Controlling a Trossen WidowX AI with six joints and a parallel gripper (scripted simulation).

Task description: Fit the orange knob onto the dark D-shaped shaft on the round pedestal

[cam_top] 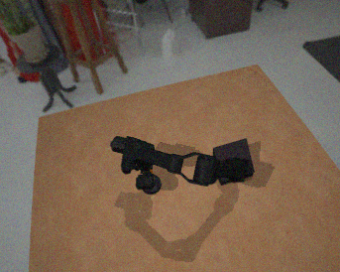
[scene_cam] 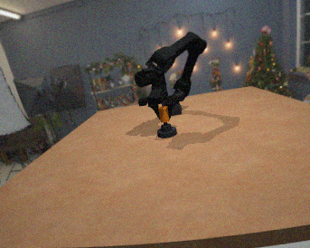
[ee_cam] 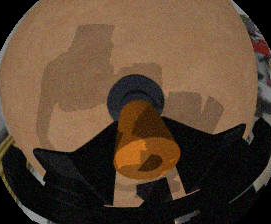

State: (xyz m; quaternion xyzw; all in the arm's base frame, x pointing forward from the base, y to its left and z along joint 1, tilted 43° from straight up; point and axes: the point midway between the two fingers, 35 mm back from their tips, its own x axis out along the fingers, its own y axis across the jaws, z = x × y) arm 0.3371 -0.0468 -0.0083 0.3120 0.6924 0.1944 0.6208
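Observation:
The orange knob is upright between the fingers of my gripper, which is shut on it. Only a sliver of orange shows in the top view. The dark round pedestal stands on the table, directly under the knob. In the exterior view the knob's lower end is just over the narrower dark top part of the pedestal; a wide dark base shows below it. The knob is not down on the base. The shaft's flat side and the knob's hole underneath are hidden, and whether they touch is unclear.
The wooden table top carries the arm's shadows around the pedestal. The arm's dark base stands to the right in the top view, and the arm arches from it to the pedestal. Shelves, lights and a tree are beyond the table.

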